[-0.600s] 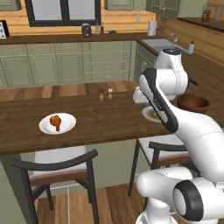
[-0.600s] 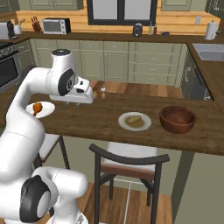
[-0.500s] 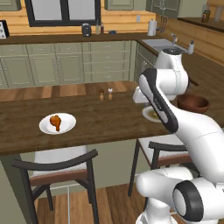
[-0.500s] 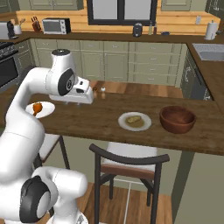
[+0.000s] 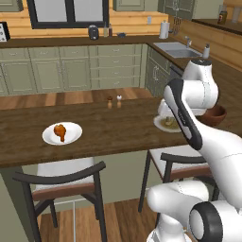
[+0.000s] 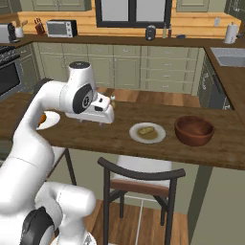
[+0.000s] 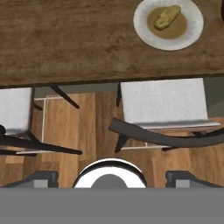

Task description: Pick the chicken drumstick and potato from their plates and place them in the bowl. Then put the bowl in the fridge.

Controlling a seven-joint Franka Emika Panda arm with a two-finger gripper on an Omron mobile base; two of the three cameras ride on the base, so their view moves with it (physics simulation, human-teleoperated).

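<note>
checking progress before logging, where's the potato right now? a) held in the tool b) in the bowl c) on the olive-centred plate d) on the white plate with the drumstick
c: the potato lies on the olive-centred plate, and the bowl beside it holds nothing.

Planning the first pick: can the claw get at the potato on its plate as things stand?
Probably yes. The potato lies bare on its plate, nothing over or beside it, and the claw hangs open above the floor nearby.

White rounded arm (image 6: 43, 129) links, dark joints — glossy, smooth
</note>
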